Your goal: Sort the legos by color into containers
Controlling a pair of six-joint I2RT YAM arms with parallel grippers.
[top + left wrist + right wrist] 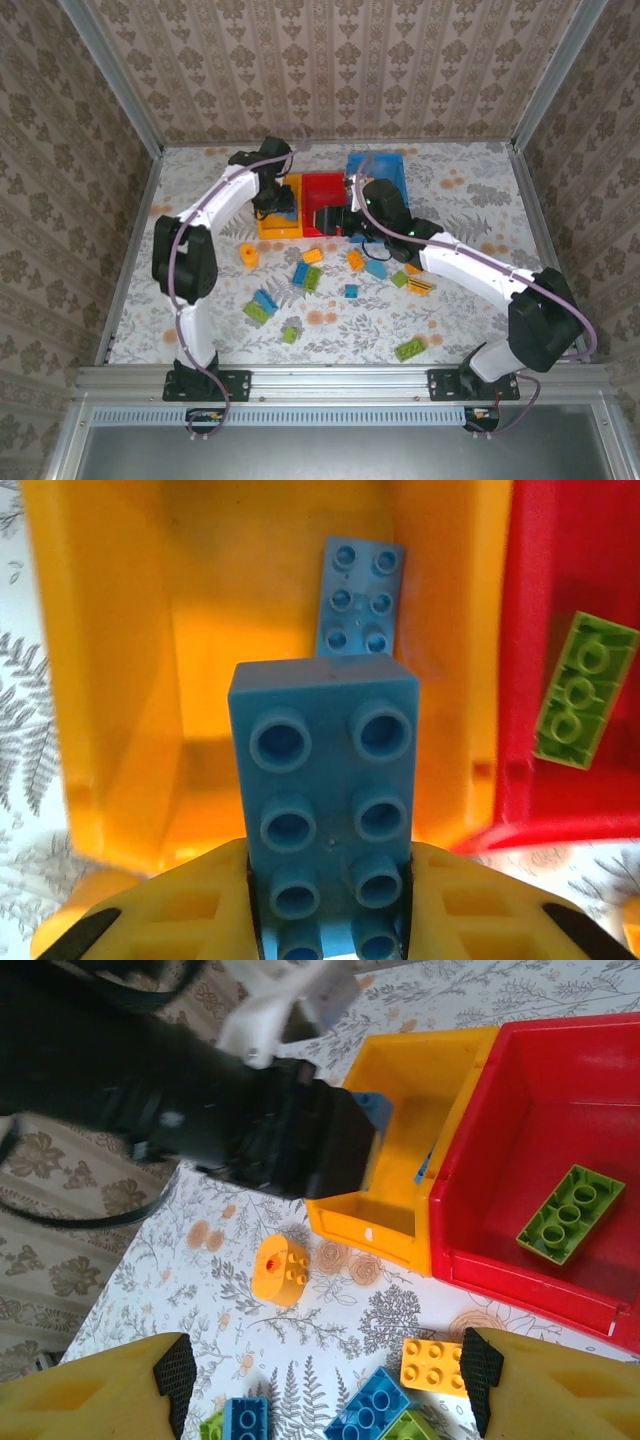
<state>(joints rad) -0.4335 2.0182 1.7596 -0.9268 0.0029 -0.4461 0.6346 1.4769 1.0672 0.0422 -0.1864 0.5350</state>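
In the top view, left of centre, the left gripper [273,200] hangs over the yellow bin [268,228]. Its wrist view shows it pinching a blue brick [325,780] by the near end, studs facing the camera. The brick's far end juts out above the bin's open inside, clear of both side walls. A second blue brick [360,598] lies flat on that bin's floor, over by the right wall. The yellow bin's right wall meets the red bin [322,190] rim to rim — no gap shows between them — and a green brick [585,692] lies flat on the red floor. Just right of that, set a little higher in the frame, stands the blue bin [380,172]. The right gripper [325,1390] is spread wide with nothing between its fingers, hovering above the table [480,210] at the near rims of the yellow and red bins. An orange round brick [282,1270] sits near the yellow bin's near corner. The loose legos [351,291] scatter across the middle of the table below the bins, leaving bare strips along the left and right edges.
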